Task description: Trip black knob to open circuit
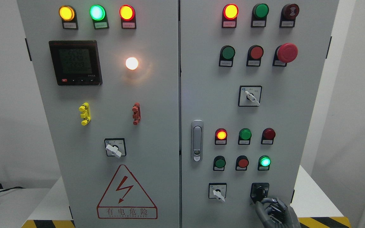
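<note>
The black knob (259, 191) sits at the lower right of the right door of the electrical cabinet (201, 95), in a black square plate, just to the right of a small white selector switch (218, 192) and below a lit green lamp (265, 161). It looks like a hard plastic rotary handle fixed on a shaft in the metal door, so it will not lift or bend; I judge it can only turn, probably against a spring and with a click. The surface seems smooth, so fingers may slip if they press on the face only. The better hold is across the raised bar of the knob, from two opposite sides, and then a twist from the wrist.

The right hand (272, 210) comes up from the bottom edge, just under the knob. Its dark fingers (267, 200) are curled and one reaches the lower edge of the plate, but I cannot tell whether they already pinch the knob or only touch beside it. The left hand does not show.

The cabinet stands on a white counter (315, 196) with a yellow and black stripe at its front edge.
</note>
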Motion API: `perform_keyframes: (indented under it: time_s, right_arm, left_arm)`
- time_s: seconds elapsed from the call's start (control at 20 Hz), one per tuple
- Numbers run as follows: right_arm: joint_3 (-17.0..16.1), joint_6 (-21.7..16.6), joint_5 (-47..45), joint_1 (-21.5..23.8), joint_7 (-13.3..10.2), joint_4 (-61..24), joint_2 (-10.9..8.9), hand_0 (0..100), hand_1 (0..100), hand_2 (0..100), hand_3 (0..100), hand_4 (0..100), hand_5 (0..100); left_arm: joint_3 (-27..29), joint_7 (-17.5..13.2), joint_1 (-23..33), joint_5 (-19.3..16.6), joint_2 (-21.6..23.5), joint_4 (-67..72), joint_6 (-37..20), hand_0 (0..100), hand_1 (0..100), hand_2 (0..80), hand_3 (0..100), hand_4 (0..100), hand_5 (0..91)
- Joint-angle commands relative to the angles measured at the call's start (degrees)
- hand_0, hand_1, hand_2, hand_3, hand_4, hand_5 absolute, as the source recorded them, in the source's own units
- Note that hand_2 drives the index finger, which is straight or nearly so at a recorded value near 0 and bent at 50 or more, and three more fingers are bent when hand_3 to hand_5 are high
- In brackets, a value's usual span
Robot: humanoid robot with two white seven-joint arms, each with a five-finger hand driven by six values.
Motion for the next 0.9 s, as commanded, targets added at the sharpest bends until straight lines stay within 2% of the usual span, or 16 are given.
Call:
perform_keyframes:
  time_s: [0.0, 0.85]
  right_arm:
    - [0.7, 0.0, 0.1, 0.0, -0.1, 0.3, -0.95, 47, 79, 50, 85, 77, 79]
    - [-1.0, -0.5, 0.2, 0.2, 0.4, 0.9, -1.74, 47, 79, 50, 85, 77, 79]
  left_arm:
    - [0.0, 0.0, 0.0, -1.8, 0.0, 0.0, 0.0, 12, 39, 0.0, 0, 0, 0.0]
    - [0.0, 0.0, 0.0, -1.8, 0.0, 0.0, 0.0, 12, 39, 0.0, 0, 0, 0.0]
